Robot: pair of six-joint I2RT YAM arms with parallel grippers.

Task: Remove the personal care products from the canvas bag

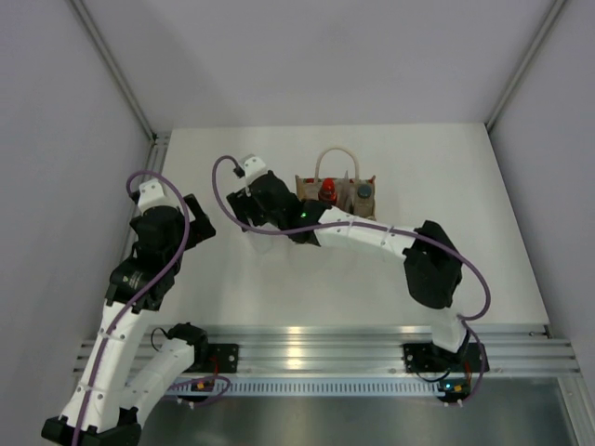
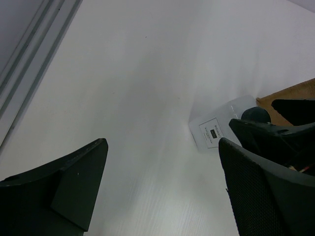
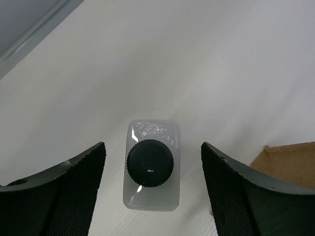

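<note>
Beside canvas bag (image 3: 290,164), white bottle (image 3: 150,165) upright

Open table (image 3: 147,59) lies left of the white bottle (image 3: 150,172); the canvas bag (image 3: 288,162) blocks its right.

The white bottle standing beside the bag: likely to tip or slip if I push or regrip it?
The white bottle stands upright on a narrow base on the table, so a sideways nudge could probably tip it. Its glossy body looks slippery; the ribbed dark cap should grip better.
</note>
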